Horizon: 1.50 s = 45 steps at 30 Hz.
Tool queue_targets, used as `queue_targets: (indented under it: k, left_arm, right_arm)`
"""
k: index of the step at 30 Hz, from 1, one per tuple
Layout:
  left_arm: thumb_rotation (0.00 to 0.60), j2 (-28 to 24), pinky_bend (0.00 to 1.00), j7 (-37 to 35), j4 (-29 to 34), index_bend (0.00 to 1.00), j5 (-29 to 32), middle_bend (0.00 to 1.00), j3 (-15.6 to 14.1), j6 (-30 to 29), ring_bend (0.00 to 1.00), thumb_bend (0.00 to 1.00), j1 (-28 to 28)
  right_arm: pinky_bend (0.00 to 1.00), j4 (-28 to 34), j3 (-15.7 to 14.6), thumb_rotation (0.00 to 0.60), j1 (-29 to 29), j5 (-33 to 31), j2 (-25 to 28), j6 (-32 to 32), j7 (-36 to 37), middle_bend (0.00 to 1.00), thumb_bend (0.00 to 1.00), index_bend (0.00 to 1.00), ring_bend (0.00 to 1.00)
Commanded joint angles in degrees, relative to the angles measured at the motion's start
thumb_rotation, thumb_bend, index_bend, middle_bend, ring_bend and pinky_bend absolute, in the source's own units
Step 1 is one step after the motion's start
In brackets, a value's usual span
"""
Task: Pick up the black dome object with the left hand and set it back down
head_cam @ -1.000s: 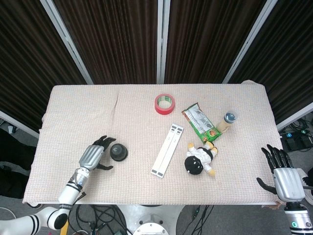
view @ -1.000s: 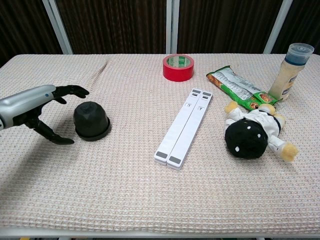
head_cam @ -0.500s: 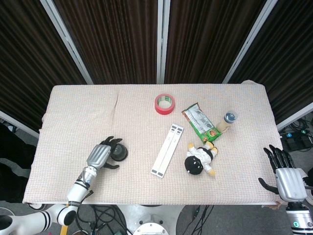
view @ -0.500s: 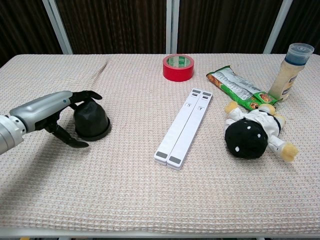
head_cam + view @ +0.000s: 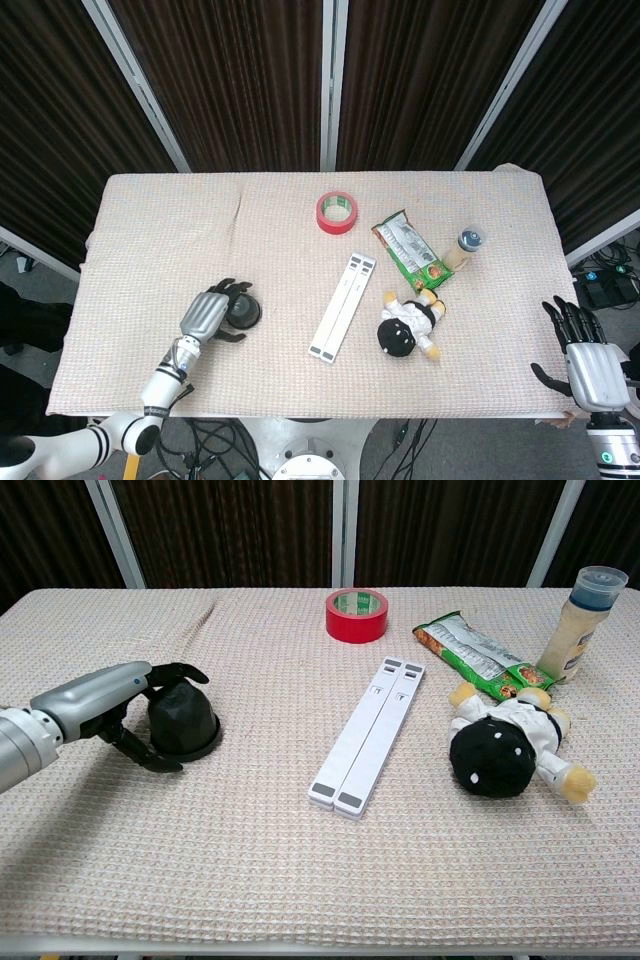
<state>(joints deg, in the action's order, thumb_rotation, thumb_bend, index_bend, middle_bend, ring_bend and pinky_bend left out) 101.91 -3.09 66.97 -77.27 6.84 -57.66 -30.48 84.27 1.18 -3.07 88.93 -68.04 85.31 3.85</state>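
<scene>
Wrapping the dome [image 5: 182, 718] at the table's [image 5: 300, 880] near left, the left hand [image 5: 110, 702] has fingers over its top and thumb low beside it; dome sits on the cloth, grasp not clearly closed. Only the head view shows the right hand [image 5: 588, 362], fingers spread, empty, off the near right edge.

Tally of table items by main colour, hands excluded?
Black: 1, black dome object
Red: 1, tape roll
White: 1, folded white bar
Green: 1, snack packet
Beige: 1, shaker bottle
Black-and-white: 1, plush doll
Total: 6
</scene>
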Motion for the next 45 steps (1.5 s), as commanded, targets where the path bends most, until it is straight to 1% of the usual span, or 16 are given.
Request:
queue_targets:
  k: [1, 9, 16, 26, 31, 38, 41, 45]
  left_arm:
    - [0.600, 0.46, 0.26, -0.34, -0.62, 0.17, -0.10, 0.24, -0.11, -0.14, 0.14, 0.01, -0.14]
    - [0.600, 1.55, 0.27, -0.78, -2.08, 0.18, 0.00, 0.25, 0.06, 0.20, 0.14, 0.03, -0.85]
    - [0.600, 2.26, 0.29, -0.71, -2.96, 0.19, 0.34, 0.26, 0.31, 0.43, 0.16, 0.09, -1.33]
    - [0.600, 3.05, 0.32, -1.20, -4.29, 0.22, 1.18, 0.31, 0.57, 0.79, 0.20, 0.14, -1.49]
    - [0.600, 3.25, 0.35, -0.84, -4.29, 0.24, 1.07, 0.34, 0.87, -0.26, 0.23, 0.16, -1.45]
    - [0.600, 2.84, 0.41, -0.75, -3.12, 0.28, 0.61, 0.40, 1.25, -1.64, 0.29, 0.20, -1.44]
    - [0.600, 1.88, 0.43, -0.41, -1.47, 0.30, 0.49, 0.42, 1.65, -2.39, 0.31, 0.22, -1.43]
    - [0.600, -0.70, 0.44, 1.38, 1.96, 0.35, 1.34, 0.43, 2.26, -2.03, 0.32, 0.24, -1.58]
  right_arm:
    - [0.00, 0.05, 0.02, 0.600, 0.03, 0.04, 0.04, 0.11, 0.01, 0.00, 0.10, 0.00, 0.00]
    - [0.00, 0.01, 0.08, 0.600, 0.17, -0.26, 0.22, 0.11, 0.09, 0.00, 0.10, 0.00, 0.00]
    - [0.00, -0.35, 0.10, 0.600, 0.19, -0.52, 0.15, -0.11, 0.47, 0.00, 0.10, 0.00, 0.00]
    - [0.00, -0.52, 0.12, 0.600, 0.20, -0.68, 0.15, -0.30, 0.57, 0.00, 0.10, 0.00, 0.00]
    - [0.00, -0.65, 0.08, 0.600, 0.20, -0.64, 0.08, -0.34, 0.65, 0.00, 0.10, 0.00, 0.00]
    - [0.00, -0.74, 0.15, 0.600, 0.21, -0.74, 0.09, -0.35, 0.81, 0.00, 0.10, 0.00, 0.00]
    - [0.00, -0.81, 0.15, 0.600, 0.21, -0.68, 0.07, -0.31, 0.85, 0.00, 0.10, 0.00, 0.00]
    - [0.00, -1.01, 0.12, 0.600, 0.21, -0.68, -0.03, -0.37, 1.00, 0.00, 0.10, 0.00, 0.00]
